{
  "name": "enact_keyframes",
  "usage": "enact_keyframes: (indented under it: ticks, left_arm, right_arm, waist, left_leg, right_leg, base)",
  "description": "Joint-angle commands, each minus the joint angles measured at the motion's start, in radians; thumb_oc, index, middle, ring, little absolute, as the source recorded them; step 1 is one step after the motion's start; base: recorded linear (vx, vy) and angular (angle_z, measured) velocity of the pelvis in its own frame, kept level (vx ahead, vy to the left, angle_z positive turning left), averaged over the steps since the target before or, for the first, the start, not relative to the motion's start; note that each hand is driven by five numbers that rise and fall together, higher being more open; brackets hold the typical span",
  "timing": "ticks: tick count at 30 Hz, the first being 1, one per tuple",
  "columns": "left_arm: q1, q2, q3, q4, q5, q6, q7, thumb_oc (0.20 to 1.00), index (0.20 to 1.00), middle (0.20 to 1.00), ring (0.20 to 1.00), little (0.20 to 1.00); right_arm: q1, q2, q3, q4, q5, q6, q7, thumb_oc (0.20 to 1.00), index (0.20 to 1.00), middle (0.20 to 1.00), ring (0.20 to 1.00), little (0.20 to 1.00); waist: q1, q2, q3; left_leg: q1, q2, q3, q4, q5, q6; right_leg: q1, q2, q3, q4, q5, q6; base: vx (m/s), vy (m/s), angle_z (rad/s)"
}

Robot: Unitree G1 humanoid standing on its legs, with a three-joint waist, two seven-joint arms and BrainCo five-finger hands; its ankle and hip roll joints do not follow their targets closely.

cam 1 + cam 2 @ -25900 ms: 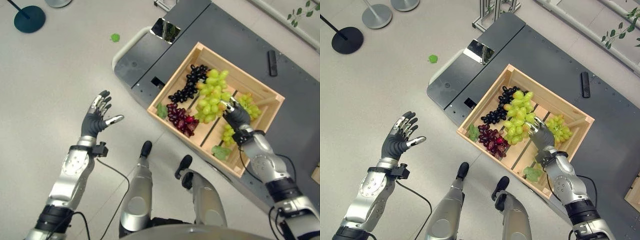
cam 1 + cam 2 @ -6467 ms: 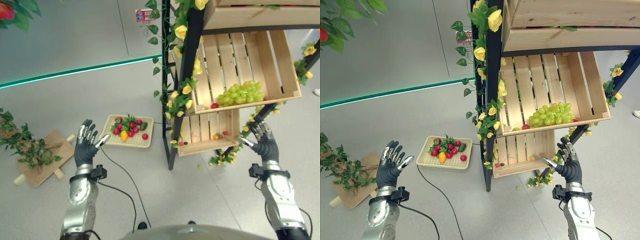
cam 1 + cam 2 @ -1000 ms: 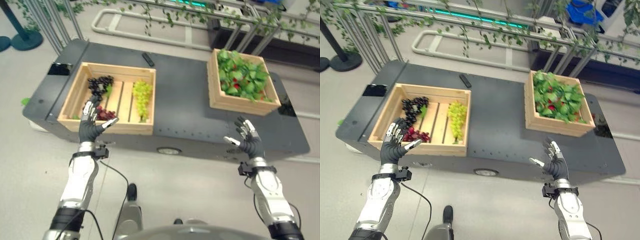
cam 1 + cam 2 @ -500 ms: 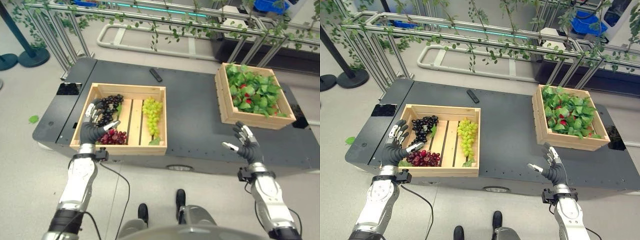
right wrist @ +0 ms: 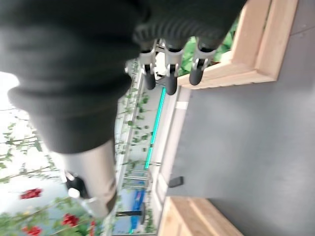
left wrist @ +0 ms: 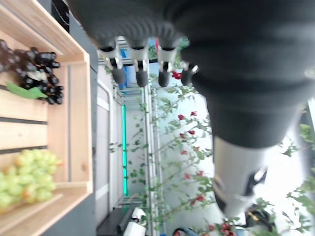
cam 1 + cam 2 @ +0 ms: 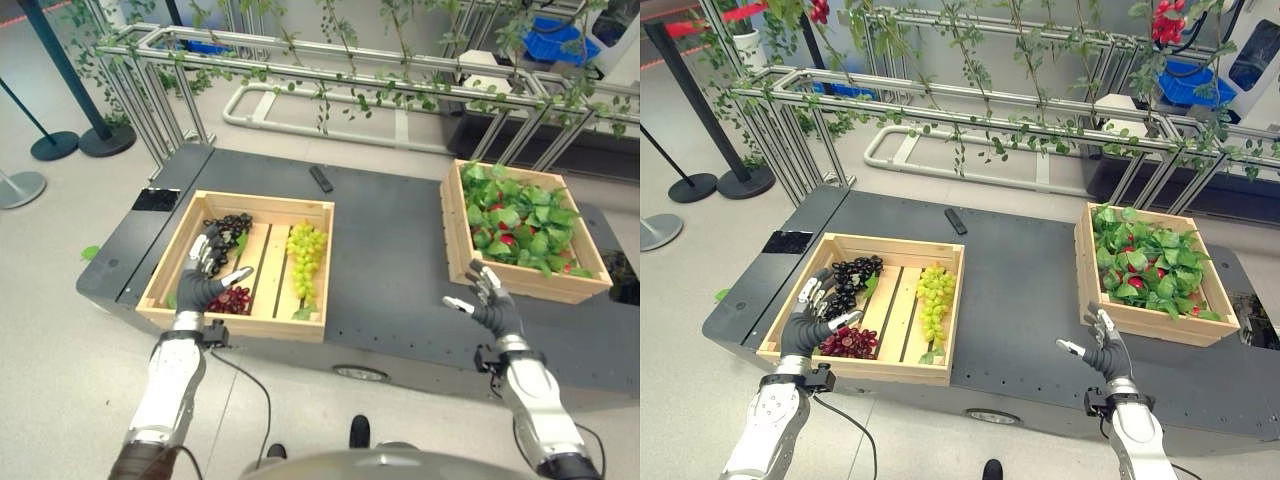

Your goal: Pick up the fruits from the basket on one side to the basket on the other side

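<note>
Clearly the left hand (image 7: 205,285), fingers spread and holding nothing, is high above the left crate (image 7: 234,322), while the equally empty right hand (image 7: 492,308) is near the leafy right crate (image 7: 518,286).

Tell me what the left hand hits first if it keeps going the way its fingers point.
Probably nothing in the left crate. The open left hand points up and forward over the red grapes, so at its height it should pass above the grapes.
</note>
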Motion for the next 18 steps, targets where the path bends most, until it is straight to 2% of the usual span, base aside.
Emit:
enact_keyframes:
  ticks: [1,5,7,10,18]
  left_arm:
    - [-0.042,0.018,0.001,0.080,0.034,-0.015,0.012,1.000,1.000,1.000,1.000,1.000]
    - [-0.034,-0.005,0.000,0.190,0.022,0.005,0.005,1.000,1.000,1.000,1.000,1.000]
    - [-0.035,-0.005,0.000,0.192,0.021,0.004,0.005,1.000,1.000,1.000,1.000,1.000]
    - [-0.036,-0.032,-0.016,0.329,-0.013,0.024,-0.015,1.000,1.000,1.000,1.000,1.000]
    - [-0.029,-0.036,-0.036,0.350,0.000,0.031,-0.023,1.000,1.000,1.000,1.000,1.000]
  right_arm:
    - [-0.022,-0.028,0.011,0.010,0.001,-0.028,-0.017,1.000,1.000,1.000,1.000,1.000]
    - [-0.022,-0.021,0.022,0.078,-0.001,-0.023,-0.018,1.000,1.000,1.000,1.000,1.000]
    - [-0.022,-0.021,0.023,0.079,0.000,-0.023,-0.018,1.000,1.000,1.000,1.000,1.000]
    - [-0.039,-0.022,0.065,0.178,-0.031,-0.011,-0.016,1.000,1.000,1.000,1.000,1.000]
    - [-0.042,-0.019,0.083,0.195,-0.043,-0.007,-0.006,1.000,1.000,1.000,1.000,1.000]
  waist:
    - [-0.008,-0.024,-0.014]
    - [-0.008,-0.018,-0.014]
    - [-0.008,-0.018,-0.014]
    - [-0.010,-0.007,-0.016]
    - [-0.008,-0.003,-0.022]
  left_leg:
    - [-0.060,-0.028,0.034,0.068,-0.011,0.003]
    - [-0.059,-0.029,0.032,0.075,-0.013,0.002]
    - [-0.058,-0.029,0.032,0.075,-0.014,0.002]
    - [-0.055,-0.030,0.034,0.081,-0.015,0.001]
    - [-0.047,-0.030,0.030,0.074,-0.012,-0.001]
  right_leg:
    - [0.075,-0.031,-0.016,0.091,-0.187,0.100]
    - [0.083,-0.032,-0.016,0.089,-0.191,0.099]
    - [0.084,-0.032,-0.016,0.089,-0.191,0.099]
    - [0.090,-0.033,-0.014,0.091,-0.194,0.097]
    - [0.101,-0.030,-0.017,0.085,-0.195,0.093]
  base:
    - [0.00,0.000,0.00]
    - [0.00,0.000,0.00]
    - [0.00,0.000,0.00]
    - [0.00,0.000,0.00]
    - [0.00,0.000,0.00]
